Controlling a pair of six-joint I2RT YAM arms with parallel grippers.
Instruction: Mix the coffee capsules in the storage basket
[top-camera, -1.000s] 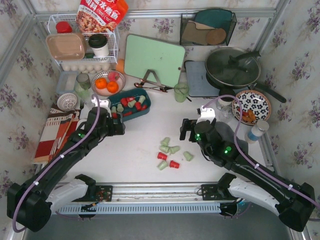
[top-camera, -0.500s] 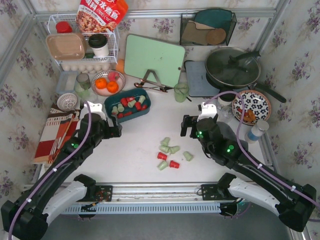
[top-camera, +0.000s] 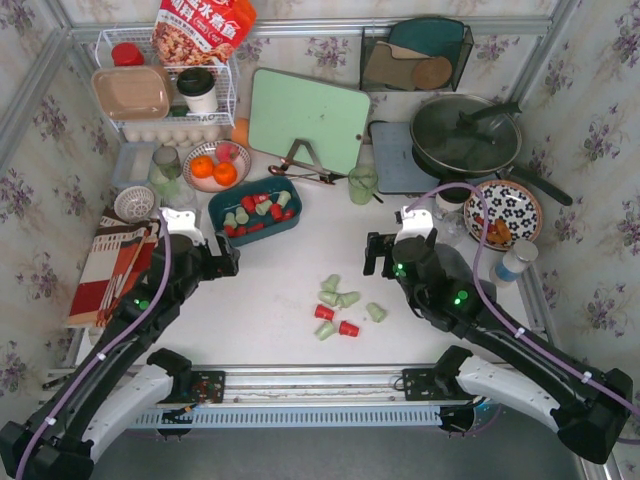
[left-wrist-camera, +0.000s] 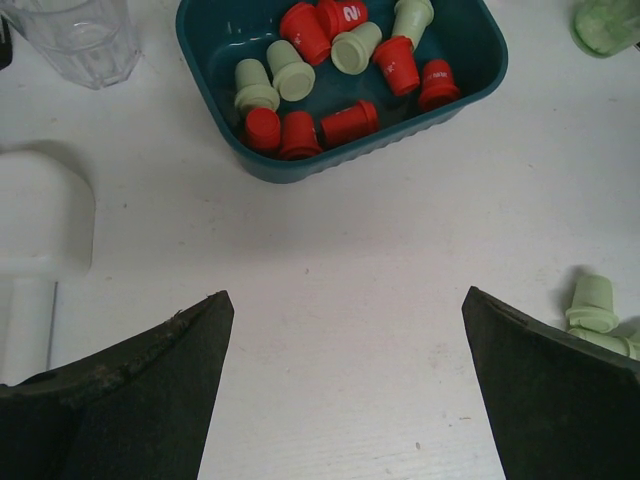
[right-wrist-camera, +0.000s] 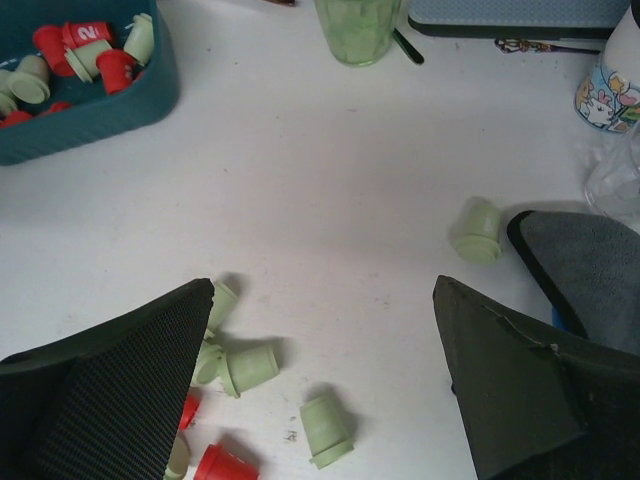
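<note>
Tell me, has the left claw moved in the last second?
Yes. The open left claw has backed away from the dark teal plastic storage basket, towards the near left.

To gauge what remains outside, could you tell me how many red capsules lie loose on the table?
2. One red capsule sits among the green capsules; the other lies at the cluster's near-right edge. More may be hidden.
</note>
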